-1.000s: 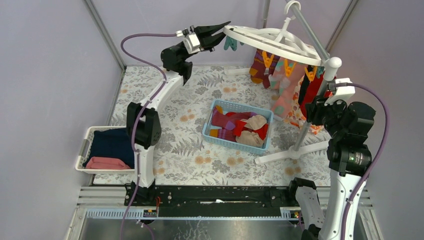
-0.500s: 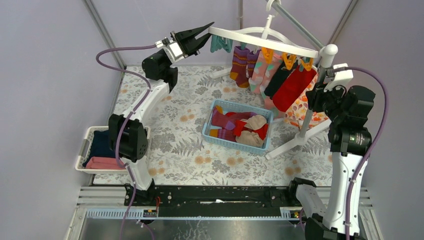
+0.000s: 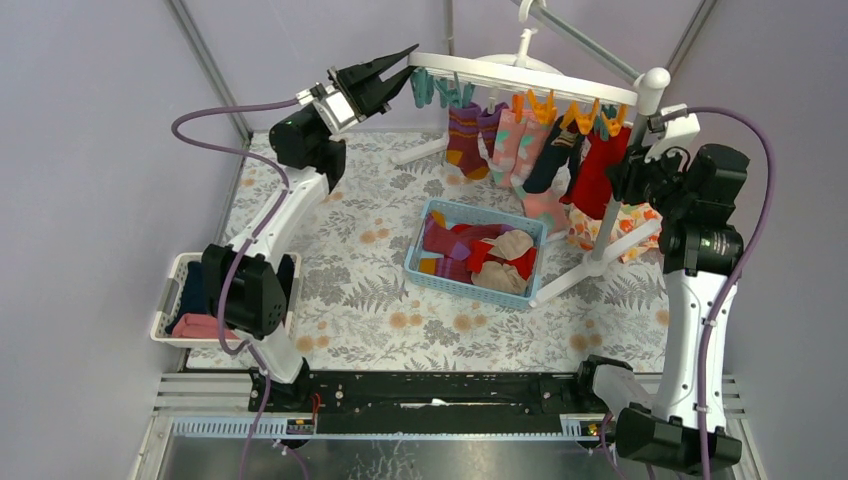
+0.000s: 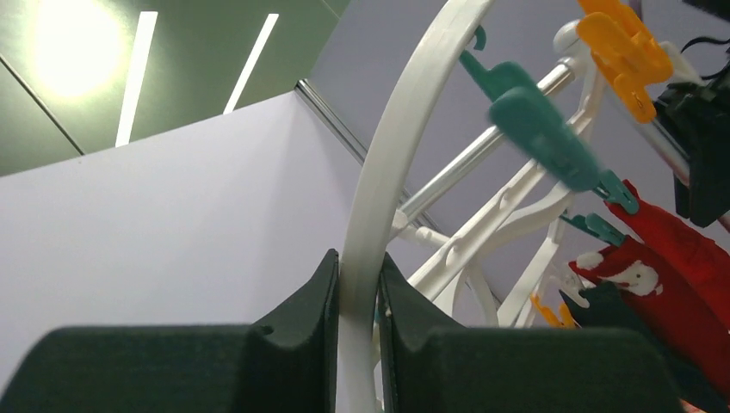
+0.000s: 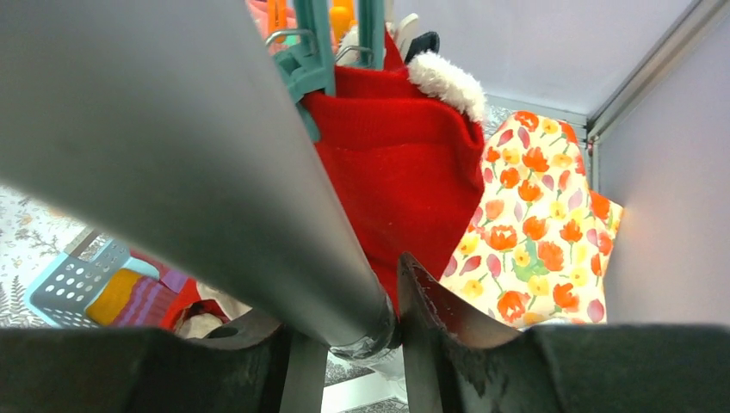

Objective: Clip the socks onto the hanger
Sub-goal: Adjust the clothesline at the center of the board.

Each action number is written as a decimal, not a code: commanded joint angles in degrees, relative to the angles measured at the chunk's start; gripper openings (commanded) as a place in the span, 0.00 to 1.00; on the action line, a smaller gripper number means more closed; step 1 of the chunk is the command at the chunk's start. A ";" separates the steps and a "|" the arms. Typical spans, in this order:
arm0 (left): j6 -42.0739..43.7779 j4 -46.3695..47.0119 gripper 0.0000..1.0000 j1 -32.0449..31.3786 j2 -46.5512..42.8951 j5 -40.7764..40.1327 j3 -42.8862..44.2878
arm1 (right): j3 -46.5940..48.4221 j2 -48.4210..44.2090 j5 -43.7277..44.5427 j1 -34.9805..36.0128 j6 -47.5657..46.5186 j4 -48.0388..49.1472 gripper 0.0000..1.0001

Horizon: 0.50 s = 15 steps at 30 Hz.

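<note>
Left gripper (image 4: pixel 357 267): closed on the white rim of the hanger (image 3: pixel 520 72), one finger on each face of the ring, with no gap showing in the wrist view. Right gripper (image 5: pixel 366 331): closed around the grey pole (image 3: pixel 622 195) of the rack stand, with a red sock hanging just beyond its fingers. The hanger extends away from the left gripper toward the right gripper, and its teal and orange clips (image 3: pixel 545 105) dangle below the ring. Several socks (image 3: pixel 465 140) are already pinned there in a row between the two grippers. More socks lie loose in the blue basket (image 3: pixel 470 212), below both grippers and nearer the arm bases. Assessment: the hanger appears to be light, stiff plastic hung from a single hook, so it is likely to swing or tilt when pushed. The rim is smooth and could slide through the fingers, so the present flat-sided hold on the ring is suitable. The socks are soft, light and limp. Each is best taken near the cuff, leaving an edge free for a clip.
</note>
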 commanded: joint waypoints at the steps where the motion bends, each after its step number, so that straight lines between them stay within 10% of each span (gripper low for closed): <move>1: 0.47 2.76 0.00 0.09 -4.07 0.51 -0.09 | 2.94 4.96 1.98 -2.16 0.14 1.34 0.33; 11: 2.83 -2.62 0.00 -4.45 0.50 1.36 1.83 | 2.36 8.82 -4.45 -9.83 0.44 3.44 0.34; 15: 3.87 -5.44 0.19 -7.80 3.22 0.77 3.46 | 1.54 8.94 -8.45 -11.75 -0.94 2.62 0.45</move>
